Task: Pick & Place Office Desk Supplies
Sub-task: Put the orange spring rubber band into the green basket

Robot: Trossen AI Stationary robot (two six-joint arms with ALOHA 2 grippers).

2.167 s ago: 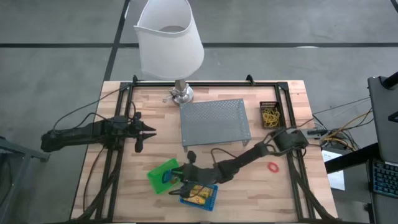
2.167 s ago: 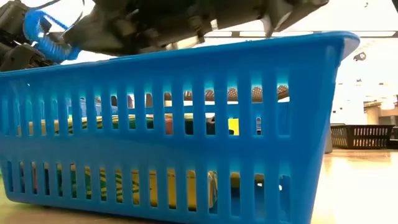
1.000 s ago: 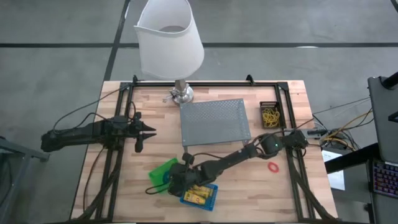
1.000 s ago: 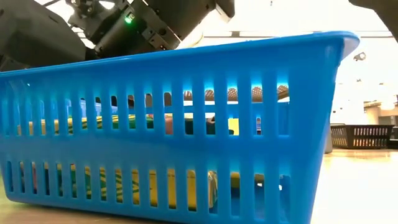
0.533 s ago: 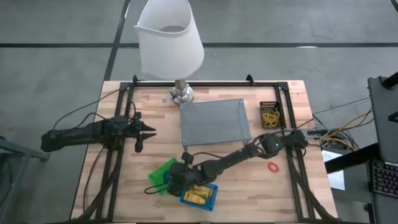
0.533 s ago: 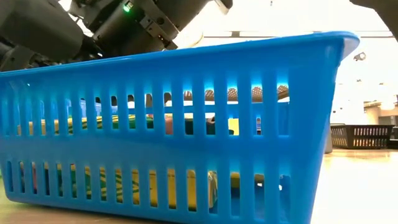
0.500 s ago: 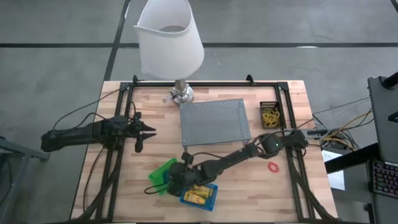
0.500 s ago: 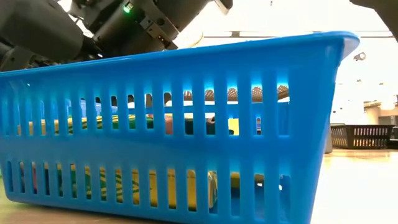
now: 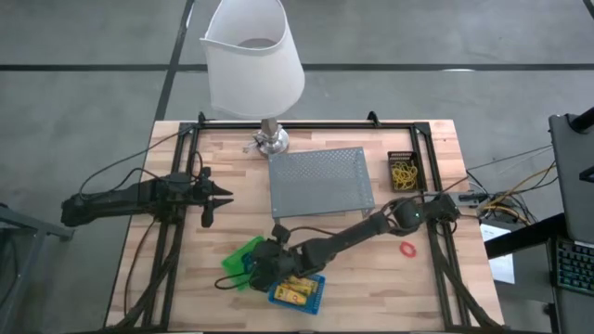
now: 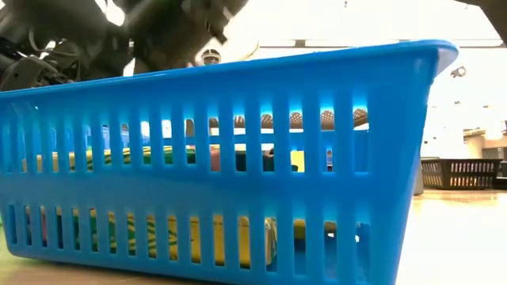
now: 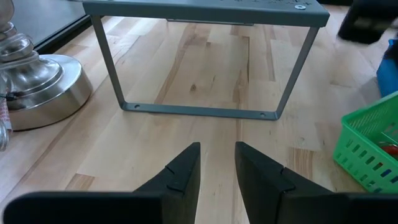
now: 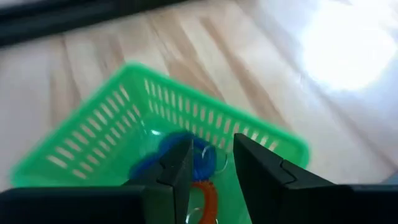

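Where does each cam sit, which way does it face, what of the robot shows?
High: overhead, steeply down; both arms, left gripper, right gripper.
Low: table height, close in front of the blue bin; blurred arm above.
Left wrist: faces the grey mesh tray and lamp base; own fingers apart.
Right wrist: down into the green bin; own fingers apart.
Shared: green bin in high, both wrist views.

The table [image 9: 232, 167] is topped with pale, matt wood planks with visible grain. The blue bin [image 10: 238, 158] and green bin [image 12: 186, 118] are moulded from slotted, slightly glossy plastic. The tray [image 9: 320, 181] near the far edge is made of matt grey metal mesh. The lamp base [image 11: 37, 87] is polished, mirror-bright metal; its shade [image 9: 252, 57] looks smooth and white.
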